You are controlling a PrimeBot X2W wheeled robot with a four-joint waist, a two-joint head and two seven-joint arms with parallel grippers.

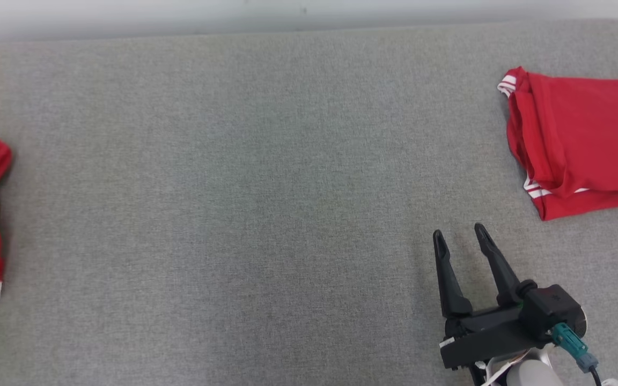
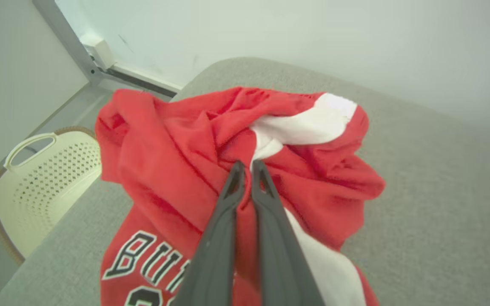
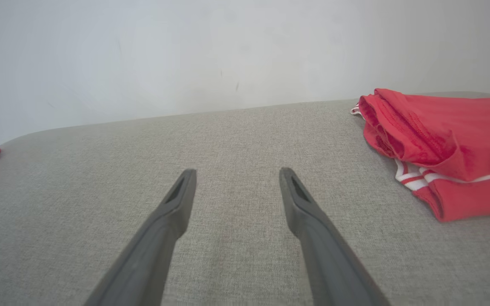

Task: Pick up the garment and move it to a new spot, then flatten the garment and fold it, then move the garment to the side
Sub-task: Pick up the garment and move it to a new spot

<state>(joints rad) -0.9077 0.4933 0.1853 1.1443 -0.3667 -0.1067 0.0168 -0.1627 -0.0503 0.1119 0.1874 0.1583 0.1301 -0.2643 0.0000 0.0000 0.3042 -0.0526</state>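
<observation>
- The crumpled red jersey point(image 2: 177, 170), a soft knit with white panels and black-and-white lettering, lies heaped at the left end of the grey woven tabletop point(image 1: 266, 187), close to that end's rounded edge.
- The left gripper point(image 2: 248, 165) has its two dark fingers pinched together on a raised fold of red cloth near the top of the heap. I judge the hold is taken high so that the rest can hang free on the lift, which is the task's first step.
- The right gripper point(image 1: 462, 236) hovers over the tabletop's near right part, fingers spread wide with nothing between them. It seems placed out of the way yet within reach for flattening.
- A folded red garment with white striped trim point(image 1: 582, 145) sits at the tabletop's right end, toward the far edge and well apart from the jersey. It looks like finished work set aside.
- The tabletop's broad middle, between the heap and the folded garment, offers open grey cloth. This is the likely new spot, with room to spread the jersey.
- A cream perforated plastic basket point(image 2: 45, 187) stands on the floor beyond the tabletop's left end, below its edge. Cloth dragged outward could slip off toward it, so the carry is best made inward.
- A pale wall point(image 3: 185, 55) runs behind the tabletop's far edge and limits room on that side.
</observation>
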